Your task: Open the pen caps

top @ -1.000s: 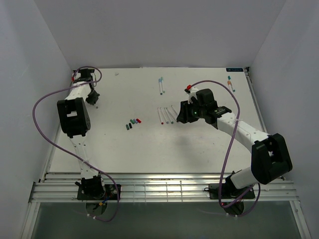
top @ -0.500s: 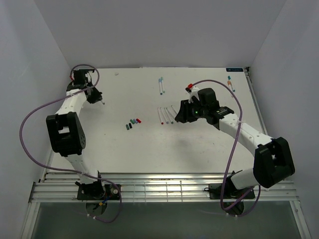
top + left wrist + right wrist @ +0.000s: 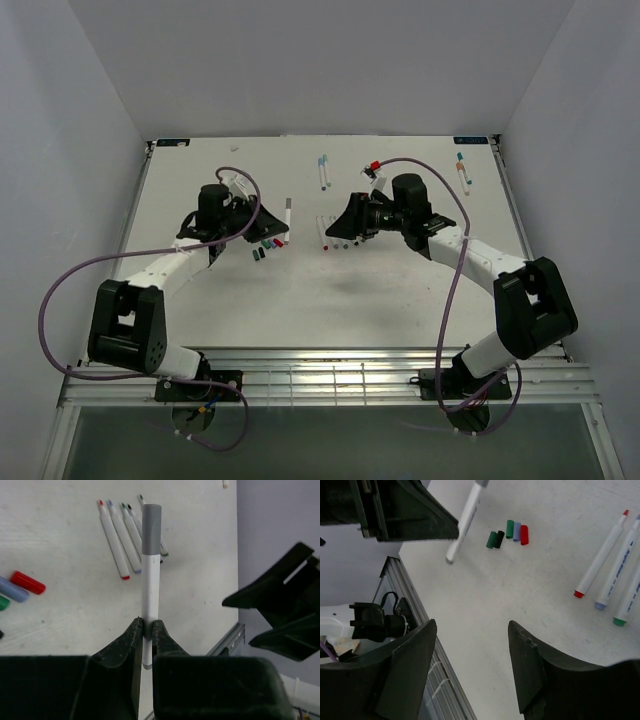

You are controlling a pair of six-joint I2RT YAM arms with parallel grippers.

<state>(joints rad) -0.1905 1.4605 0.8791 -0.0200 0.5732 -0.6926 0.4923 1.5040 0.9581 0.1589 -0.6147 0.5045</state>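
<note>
The left pincer (image 3: pixel 146 626) is pinching the thin white pen barrel (image 3: pixel 150 587) near its tail. The grey plastic cap (image 3: pixel 151 529) juts free, near the row of uncapped white pens (image 3: pixel 122 545). The right pincer (image 3: pixel 470 630) stands spread and empty. The cap looks light, rigid and slick, so I would grip it squarely across its middle.

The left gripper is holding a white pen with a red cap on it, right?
Not quite. The left gripper holds a white pen, but its cap is grey, not red. The left wrist view shows it.
</note>
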